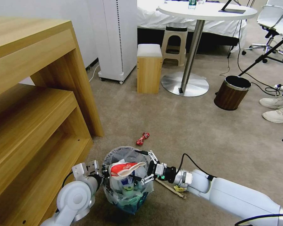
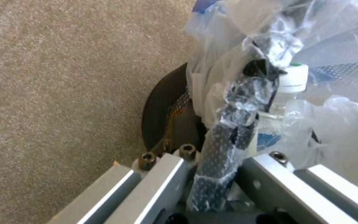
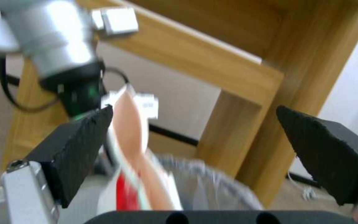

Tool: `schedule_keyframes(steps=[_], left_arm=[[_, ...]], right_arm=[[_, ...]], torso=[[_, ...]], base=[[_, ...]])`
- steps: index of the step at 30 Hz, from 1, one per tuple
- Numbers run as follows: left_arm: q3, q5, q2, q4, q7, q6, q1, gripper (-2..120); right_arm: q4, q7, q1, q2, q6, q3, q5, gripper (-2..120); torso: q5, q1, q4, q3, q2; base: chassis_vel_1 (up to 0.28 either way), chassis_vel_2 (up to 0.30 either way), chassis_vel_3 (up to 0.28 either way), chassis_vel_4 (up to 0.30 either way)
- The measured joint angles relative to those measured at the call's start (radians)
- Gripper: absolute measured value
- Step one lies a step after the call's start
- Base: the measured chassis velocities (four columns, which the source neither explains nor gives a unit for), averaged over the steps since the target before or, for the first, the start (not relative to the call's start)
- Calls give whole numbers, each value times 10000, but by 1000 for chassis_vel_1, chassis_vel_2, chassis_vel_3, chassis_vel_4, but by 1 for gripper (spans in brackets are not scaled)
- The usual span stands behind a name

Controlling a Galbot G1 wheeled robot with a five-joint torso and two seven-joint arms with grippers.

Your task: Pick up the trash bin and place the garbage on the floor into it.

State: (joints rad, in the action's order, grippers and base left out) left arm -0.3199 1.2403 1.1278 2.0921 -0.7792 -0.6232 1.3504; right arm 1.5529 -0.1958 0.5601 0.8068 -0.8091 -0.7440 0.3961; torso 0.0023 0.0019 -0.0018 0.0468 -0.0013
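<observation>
Two arms meet at the trash bin point(image 1: 128, 179), which sits at six o'clock on the beige floor point(image 1: 185, 125) beside a wooden shelf unit point(image 1: 34, 103); the left gripper point(image 1: 99, 173) has its jaws clamped on the bin's wire rim at nine o'clock. The right gripper point(image 1: 147, 166), jaws spread wide and empty, is at the rim's three o'clock, beside a red paper cup point(image 1: 124, 168) lying across the heaped garbage. To finish well, hold the bin level; a red wrapper point(image 1: 142, 138) at twelve o'clock and a wooden stick point(image 1: 170, 189) at four o'clock remain.
</observation>
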Motion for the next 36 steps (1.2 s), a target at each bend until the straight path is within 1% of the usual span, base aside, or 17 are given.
schedule_keyframes(steps=[5,12,24,28,30,31,33,35,36], left_arm=[[23,-23,63,-15,-1,-3,-16,0],[31,-85,109,-81,22,-6,-29,0],[7,-52,77,-158,29,-9,-89,0],[-12,-57,72,-181,29,-6,-70,0],[-15,-62,68,-177,31,-1,-49,0],[-15,-62,68,-177,31,-1,-49,0],[-20,-62,72,-165,31,1,-42,0],[-22,-63,72,-161,30,1,-35,0],[-38,-67,77,-143,30,2,-9,0]], right_arm=[[426,200,-339,119,9,-193,148,100],[702,440,-413,215,51,-221,209,100],[1184,514,-404,130,63,-189,725,100],[1394,718,-264,90,123,15,803,100],[1573,1211,-57,67,300,391,860,100],[1573,1211,-57,67,300,391,860,100],[1687,1614,120,72,481,906,904,100],[1751,1763,179,68,565,1082,915,100],[1859,2124,316,66,730,1559,970,100]], torso=[[-1,0,0,0,0],[0,0,1,0,0],[-1,0,0,0,0],[0,0,0,0,1],[0,0,1,0,0],[0,0,1,0,0],[0,0,0,0,0],[0,0,0,0,0],[-1,0,-1,0,0]], base=[[0,0,0,0],[0,0,0,0],[0,0,0,0],[0,0,0,0],[0,0,0,0],[0,0,0,0],[0,0,0,0],[0,0,0,0],[0,0,0,0]])
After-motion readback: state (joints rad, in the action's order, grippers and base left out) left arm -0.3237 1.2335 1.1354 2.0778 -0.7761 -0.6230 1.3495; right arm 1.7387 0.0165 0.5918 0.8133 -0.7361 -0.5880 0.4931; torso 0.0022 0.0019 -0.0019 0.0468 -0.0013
